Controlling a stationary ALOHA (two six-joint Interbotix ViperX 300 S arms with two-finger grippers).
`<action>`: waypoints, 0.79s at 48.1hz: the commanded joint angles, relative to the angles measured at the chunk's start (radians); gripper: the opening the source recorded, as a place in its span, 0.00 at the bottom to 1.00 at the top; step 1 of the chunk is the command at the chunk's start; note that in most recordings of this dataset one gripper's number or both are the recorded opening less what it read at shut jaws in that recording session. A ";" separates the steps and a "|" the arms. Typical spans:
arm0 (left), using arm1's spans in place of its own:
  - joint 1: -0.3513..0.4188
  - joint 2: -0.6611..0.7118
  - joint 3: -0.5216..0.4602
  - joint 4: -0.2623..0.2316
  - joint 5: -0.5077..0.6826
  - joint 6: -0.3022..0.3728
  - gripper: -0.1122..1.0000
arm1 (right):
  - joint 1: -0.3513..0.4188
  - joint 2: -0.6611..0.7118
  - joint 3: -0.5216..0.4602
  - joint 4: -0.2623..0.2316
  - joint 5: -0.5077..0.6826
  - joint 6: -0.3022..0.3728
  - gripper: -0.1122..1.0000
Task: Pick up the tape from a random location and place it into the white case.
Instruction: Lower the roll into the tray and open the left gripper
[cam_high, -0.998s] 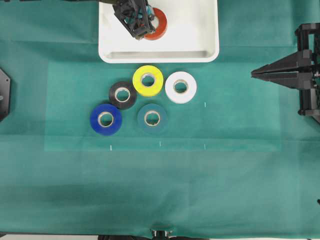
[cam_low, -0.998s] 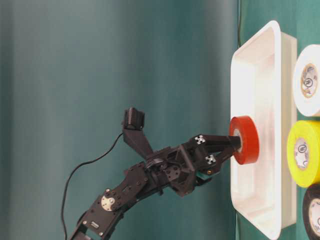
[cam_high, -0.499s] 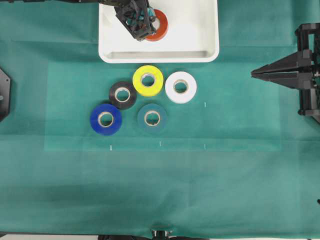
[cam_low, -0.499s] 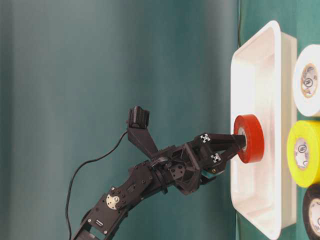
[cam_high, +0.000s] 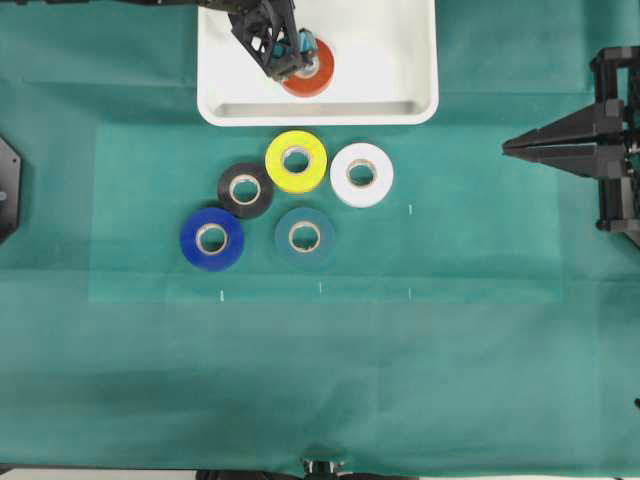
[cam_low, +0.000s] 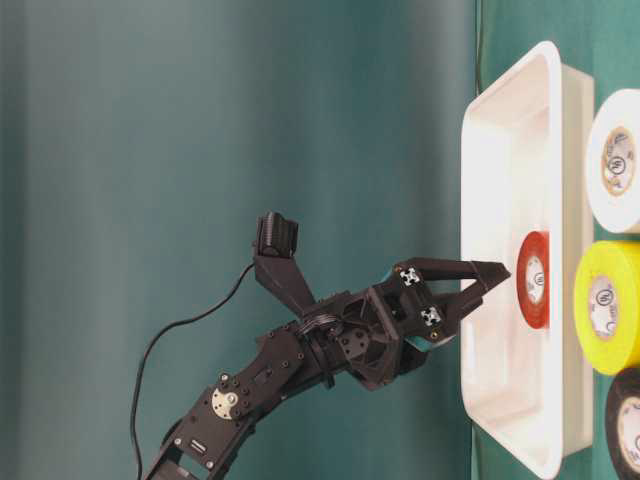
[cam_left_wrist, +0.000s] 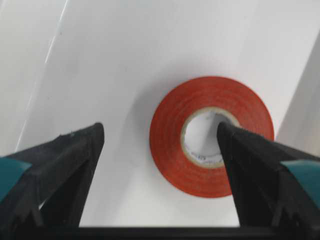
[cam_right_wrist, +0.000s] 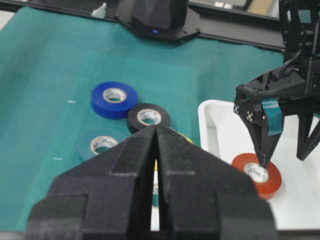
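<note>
The orange-red tape (cam_high: 318, 78) lies flat on the floor of the white case (cam_high: 400, 60), free of any grip. My left gripper (cam_high: 293, 62) hovers just above it, open and empty. In the left wrist view the tape (cam_left_wrist: 167, 142) lies between and below the spread fingers of the left gripper (cam_left_wrist: 160, 131), with one fingertip over its core. The table-level view shows the tape (cam_low: 533, 300) on the case (cam_low: 500, 150) floor, with the left gripper (cam_low: 495, 275) apart from it. My right gripper (cam_high: 507, 148) is shut and empty at the far right.
Yellow (cam_high: 296, 160), white (cam_high: 361, 174), black (cam_high: 245, 190), blue (cam_high: 211, 238) and teal (cam_high: 304, 236) rolls lie clustered on the green cloth in front of the case. The case's raised rim (cam_high: 320, 112) stands between them and the tape.
My left gripper has opened and let go of the tape, which has dropped flat onto the case floor. The right arm has not moved.
</note>
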 joint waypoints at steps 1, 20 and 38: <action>-0.002 -0.018 -0.006 0.002 -0.002 0.002 0.88 | 0.002 0.005 -0.021 -0.002 -0.006 -0.002 0.10; -0.015 -0.086 -0.008 0.002 0.060 0.000 0.88 | 0.002 0.006 -0.021 -0.002 -0.008 -0.002 0.10; -0.048 -0.193 -0.014 0.000 0.135 -0.002 0.88 | 0.002 0.003 -0.023 -0.002 -0.006 -0.003 0.10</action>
